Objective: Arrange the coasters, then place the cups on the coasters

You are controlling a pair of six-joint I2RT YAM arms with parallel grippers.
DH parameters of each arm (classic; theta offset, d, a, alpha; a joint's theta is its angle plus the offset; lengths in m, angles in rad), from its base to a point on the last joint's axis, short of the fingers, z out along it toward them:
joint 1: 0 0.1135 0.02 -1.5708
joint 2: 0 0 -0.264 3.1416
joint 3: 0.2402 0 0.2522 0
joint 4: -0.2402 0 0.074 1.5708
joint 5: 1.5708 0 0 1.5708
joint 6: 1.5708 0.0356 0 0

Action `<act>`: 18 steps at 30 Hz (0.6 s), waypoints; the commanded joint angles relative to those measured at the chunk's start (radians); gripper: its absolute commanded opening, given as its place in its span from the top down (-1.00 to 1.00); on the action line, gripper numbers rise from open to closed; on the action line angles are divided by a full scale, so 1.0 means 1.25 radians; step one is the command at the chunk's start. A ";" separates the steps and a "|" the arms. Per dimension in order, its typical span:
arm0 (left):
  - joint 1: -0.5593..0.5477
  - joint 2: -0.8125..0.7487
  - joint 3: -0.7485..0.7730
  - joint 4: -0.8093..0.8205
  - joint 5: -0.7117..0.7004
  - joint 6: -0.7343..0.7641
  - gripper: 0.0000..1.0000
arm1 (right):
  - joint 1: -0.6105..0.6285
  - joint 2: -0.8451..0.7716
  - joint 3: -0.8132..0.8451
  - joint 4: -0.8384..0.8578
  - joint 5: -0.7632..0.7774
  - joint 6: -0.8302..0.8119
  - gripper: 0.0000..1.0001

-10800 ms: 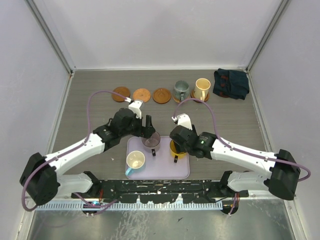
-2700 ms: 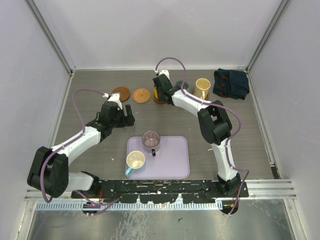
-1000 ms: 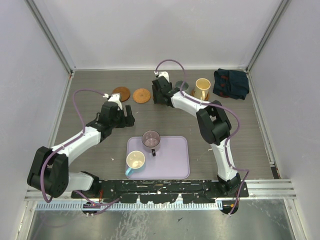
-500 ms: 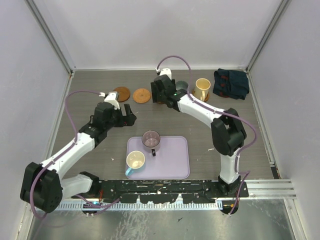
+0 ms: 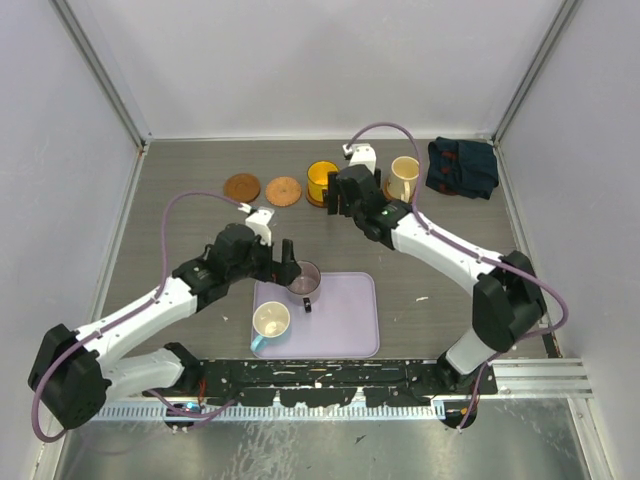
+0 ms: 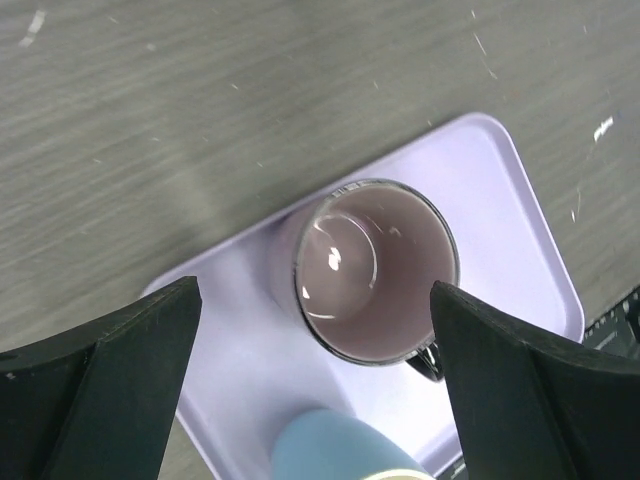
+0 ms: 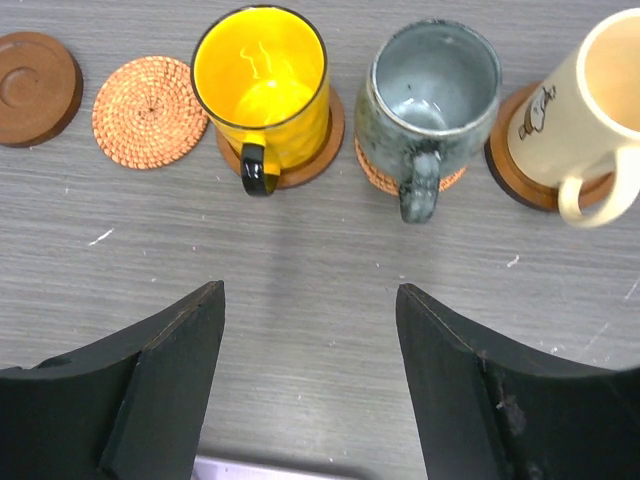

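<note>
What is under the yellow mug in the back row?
A dark brown coaster lies under the yellow mug; only its near edge shows past the base. Its middle is covered.

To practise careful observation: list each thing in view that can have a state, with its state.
Yellow mug, upright on coaster.
Grey mug, upright on coaster.
Cream mug, upright on coaster.
Purple mug, upright on tray, empty.
Blue mug, upright on tray.
Dark coaster, bare.
Woven coaster, bare.
Left gripper, open, near purple mug.
Right gripper, open, empty.
</note>
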 commanded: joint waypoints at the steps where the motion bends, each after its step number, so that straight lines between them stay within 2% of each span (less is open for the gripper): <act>1: -0.052 0.000 0.031 -0.041 -0.005 0.007 -0.96 | 0.002 -0.091 -0.052 0.063 0.022 0.029 -0.48; 18: -0.166 0.101 0.063 -0.077 -0.034 -0.035 -0.96 | 0.002 -0.179 -0.165 0.119 -0.004 0.048 -0.47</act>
